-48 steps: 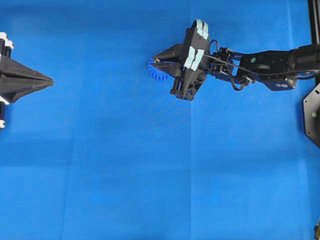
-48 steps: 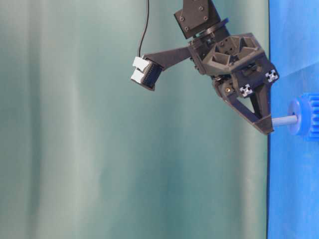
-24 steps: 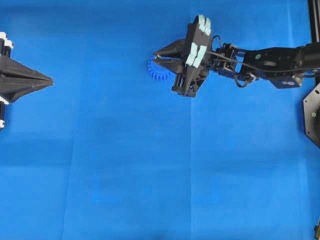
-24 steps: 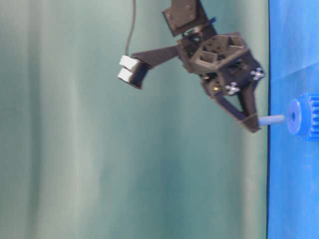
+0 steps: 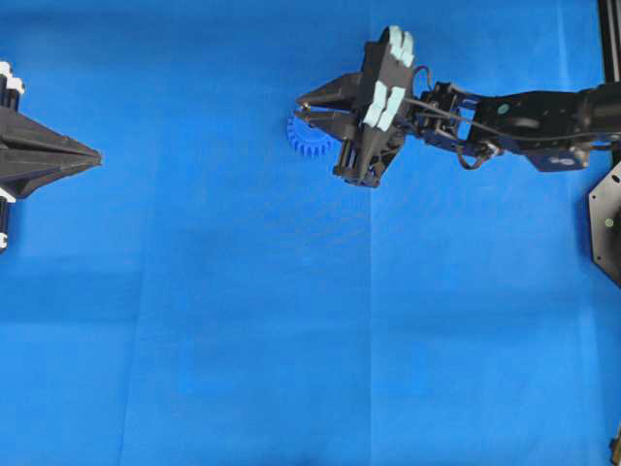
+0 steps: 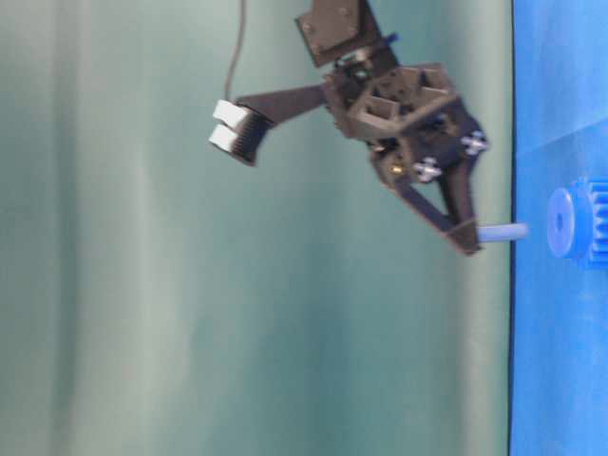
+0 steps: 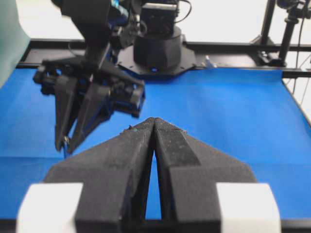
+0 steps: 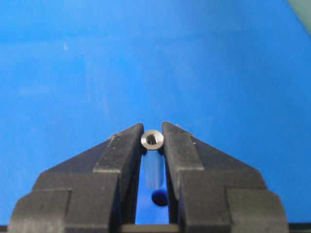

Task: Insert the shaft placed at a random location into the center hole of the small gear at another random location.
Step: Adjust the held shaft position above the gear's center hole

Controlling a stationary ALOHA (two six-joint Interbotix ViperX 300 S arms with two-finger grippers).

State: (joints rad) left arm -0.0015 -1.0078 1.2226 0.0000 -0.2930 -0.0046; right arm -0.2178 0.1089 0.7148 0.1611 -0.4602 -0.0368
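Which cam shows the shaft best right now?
Right wrist view: the shaft fills the centre, pinched between the right gripper fingers, end face visible. Table-level shows it side-on, clear of the small gear. Overhead and left wrist views show only a little of it at the gripper's tips.

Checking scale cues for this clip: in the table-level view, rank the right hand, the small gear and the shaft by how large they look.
1. right hand, by far the largest.
2. small gear, cut off by the frame edge, so only part counts.
3. shaft, a short pin sticking out of the hand's closed tips, clear of the gear.
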